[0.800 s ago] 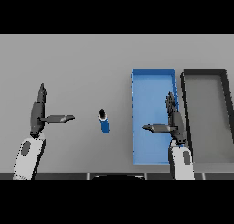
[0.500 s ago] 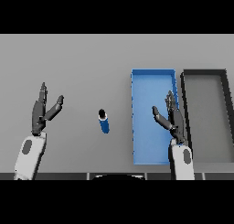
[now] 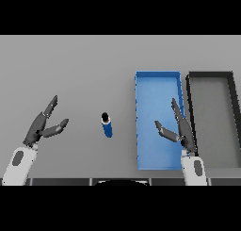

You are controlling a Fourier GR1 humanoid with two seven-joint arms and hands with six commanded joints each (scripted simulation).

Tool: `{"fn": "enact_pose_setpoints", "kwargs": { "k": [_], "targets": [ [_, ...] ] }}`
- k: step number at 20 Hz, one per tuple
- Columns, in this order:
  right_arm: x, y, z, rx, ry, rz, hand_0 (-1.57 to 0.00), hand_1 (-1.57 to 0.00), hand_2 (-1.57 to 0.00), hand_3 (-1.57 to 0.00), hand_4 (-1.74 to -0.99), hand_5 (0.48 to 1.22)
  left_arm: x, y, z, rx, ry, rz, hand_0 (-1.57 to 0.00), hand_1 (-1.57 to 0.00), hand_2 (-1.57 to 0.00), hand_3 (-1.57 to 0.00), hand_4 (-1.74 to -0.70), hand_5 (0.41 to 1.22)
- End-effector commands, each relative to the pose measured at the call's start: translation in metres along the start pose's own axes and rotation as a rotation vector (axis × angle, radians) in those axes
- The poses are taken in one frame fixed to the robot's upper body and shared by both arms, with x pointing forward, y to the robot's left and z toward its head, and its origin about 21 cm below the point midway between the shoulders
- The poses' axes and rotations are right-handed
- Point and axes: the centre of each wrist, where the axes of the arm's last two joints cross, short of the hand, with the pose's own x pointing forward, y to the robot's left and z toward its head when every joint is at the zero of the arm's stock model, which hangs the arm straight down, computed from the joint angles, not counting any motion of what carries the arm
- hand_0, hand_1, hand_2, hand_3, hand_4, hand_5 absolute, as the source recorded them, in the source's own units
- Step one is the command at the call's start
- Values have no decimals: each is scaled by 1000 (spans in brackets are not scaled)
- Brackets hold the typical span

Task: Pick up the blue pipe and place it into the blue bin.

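The blue pipe (image 3: 107, 125), a short blue cylinder with a dark top end, stands on the grey table near the middle. Right of it lies the blue bin (image 3: 157, 86), a long shallow tray. My left hand (image 3: 41, 126) hovers open at the left, well apart from the pipe, fingers straight and thumb spread toward it. My right hand (image 3: 181, 129) is open above the bin's right half, fingers pointing away from me, thumb spread to the left. Neither hand touches anything.
A dark grey bin (image 3: 211, 77) of the same shape sits directly right of the blue one, their long walls side by side. The grey table (image 3: 70, 70) stretches behind and to the left.
Both hands turned: the thumbs, earlier sticking out sideways, now sit closer to the fingers, and the left hand leans toward the pipe. The pipe has not moved.
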Motion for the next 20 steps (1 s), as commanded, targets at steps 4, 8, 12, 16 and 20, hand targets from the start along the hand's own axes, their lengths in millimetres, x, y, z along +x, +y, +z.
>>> {"fn": "enact_pose_setpoints", "kwargs": {
  "k": [4,8,12,16,20],
  "targets": [
    [-2,-1,0,12,-22,10,1,1,1,1,-1225,595,9,-11,3,-170,22,-30,1,1,1,1,-1031,565],
    [-2,0,1,15,-43,5,1,1,1,1,-1233,604,19,-32,2,-303,70,-25,1,1,1,1,-1063,498],
    [-2,1,1,11,-42,2,1,1,1,1,-1256,616,22,-58,-2,-397,44,-19,1,1,1,1,-1094,463],
    [-4,1,2,18,-38,-10,1,1,1,1,-1265,616,20,-85,-14,-446,43,-2,1,1,1,1,-1114,447],
    [-2,-3,7,11,-38,-12,1,1,1,1,-1275,615,18,-107,-24,-476,33,12,1,1,1,1,-1117,446]
  ]
}}
